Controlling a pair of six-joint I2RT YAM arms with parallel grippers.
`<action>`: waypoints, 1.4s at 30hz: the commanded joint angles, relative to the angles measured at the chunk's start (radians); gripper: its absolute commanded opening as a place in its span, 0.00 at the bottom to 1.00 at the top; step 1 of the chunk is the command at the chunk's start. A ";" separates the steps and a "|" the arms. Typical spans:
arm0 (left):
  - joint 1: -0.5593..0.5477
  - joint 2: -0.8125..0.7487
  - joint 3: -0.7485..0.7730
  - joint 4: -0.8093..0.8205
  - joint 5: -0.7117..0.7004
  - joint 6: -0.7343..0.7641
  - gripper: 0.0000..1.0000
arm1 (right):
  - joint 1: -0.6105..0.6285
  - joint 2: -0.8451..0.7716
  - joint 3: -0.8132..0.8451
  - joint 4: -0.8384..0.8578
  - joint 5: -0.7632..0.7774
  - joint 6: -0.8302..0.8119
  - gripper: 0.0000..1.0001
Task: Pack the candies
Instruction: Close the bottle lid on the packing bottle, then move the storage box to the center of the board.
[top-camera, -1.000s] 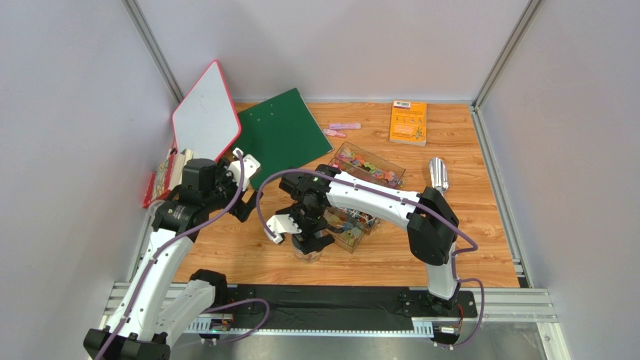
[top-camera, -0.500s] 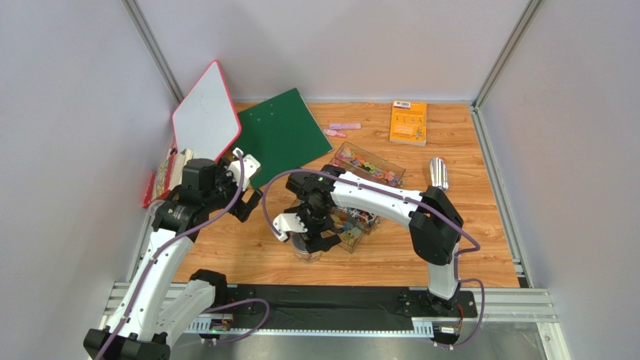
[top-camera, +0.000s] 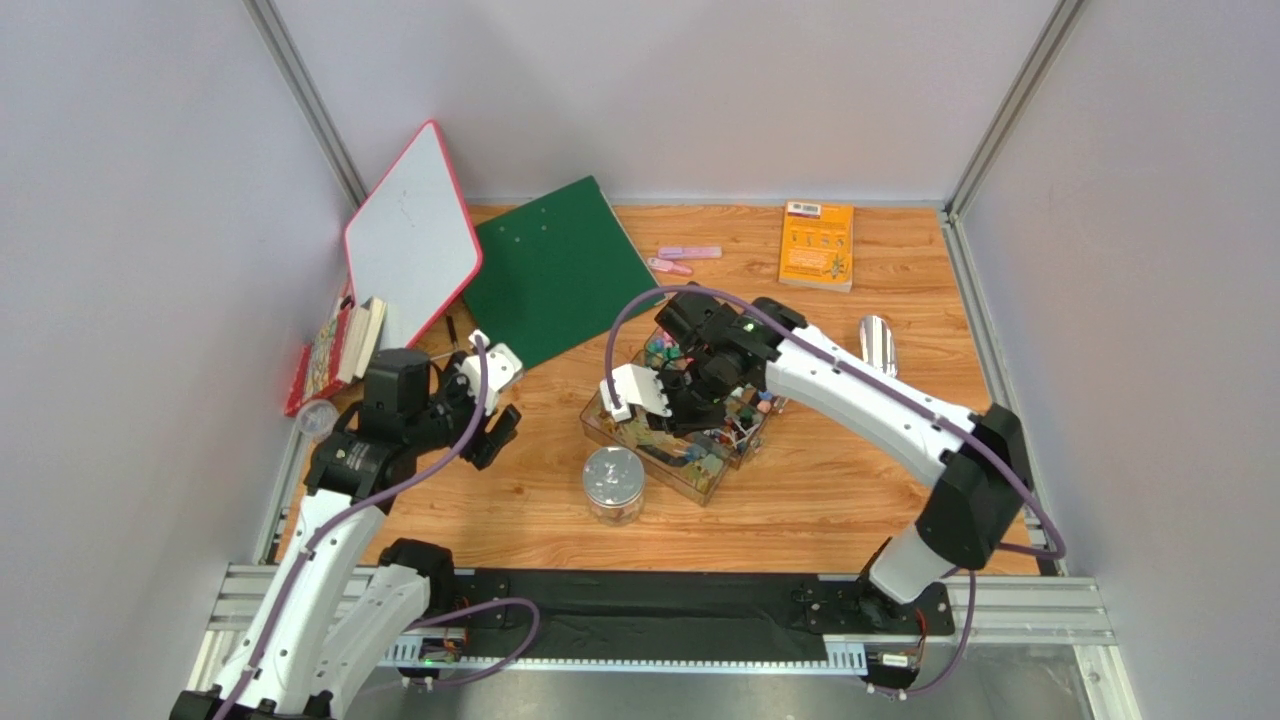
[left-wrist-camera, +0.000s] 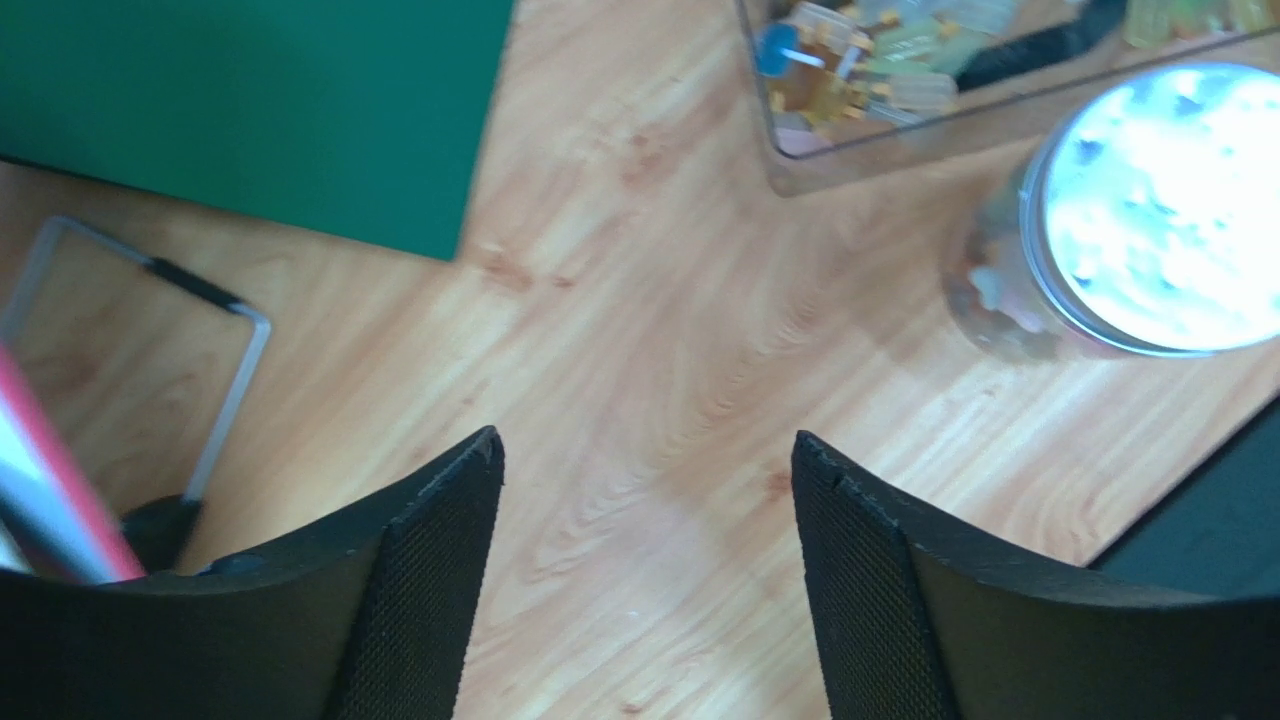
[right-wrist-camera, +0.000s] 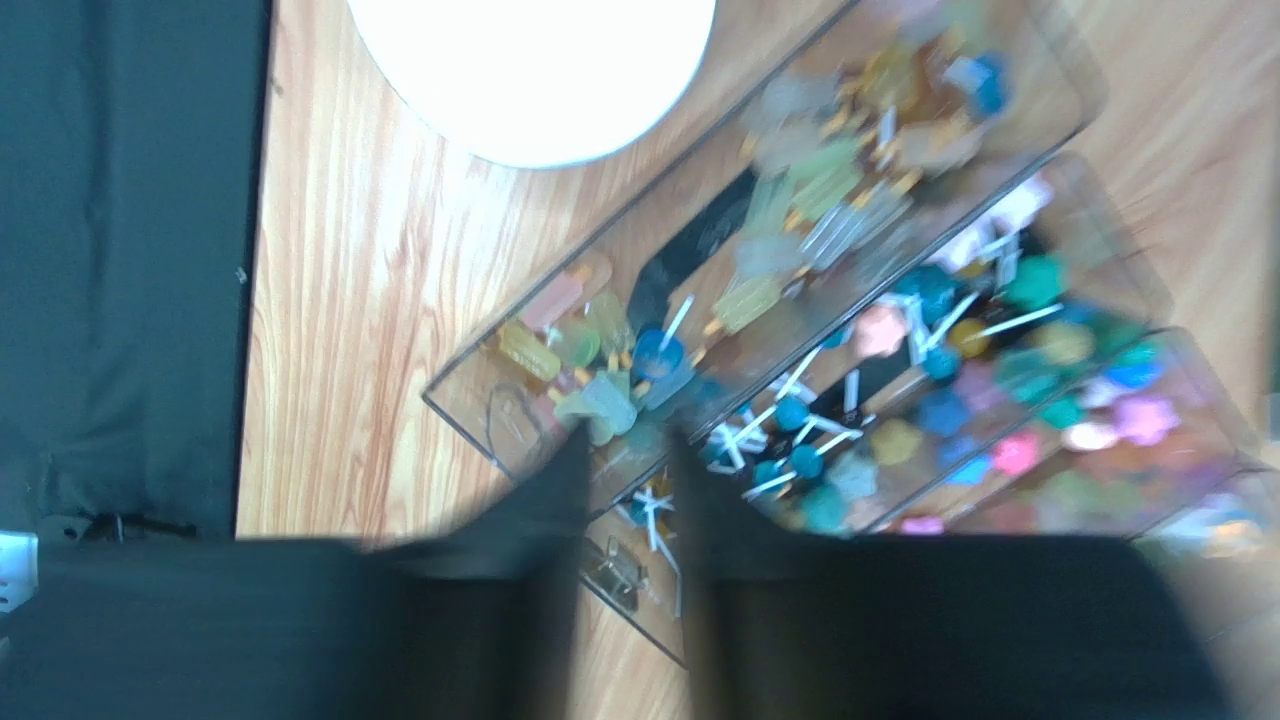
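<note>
Multicoloured candies fill the clear box; right tool above it, too blurred to judge its grip. Left tool, fingers apart and empty, hovers left of the box.

No legible text anywhere

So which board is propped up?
The red-rimmed white board, tilted up at far left; the green board beside it lies flat.
</note>
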 joint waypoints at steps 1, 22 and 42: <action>0.005 -0.038 -0.055 0.000 0.111 0.004 0.73 | 0.073 -0.050 0.032 0.085 -0.120 0.068 0.01; 0.005 -0.045 -0.058 -0.009 0.059 0.002 0.80 | 0.226 0.176 0.139 0.023 -0.057 -0.027 0.00; 0.005 -0.062 -0.099 -0.023 0.161 0.104 0.87 | 0.202 0.231 0.140 0.084 -0.072 0.027 0.00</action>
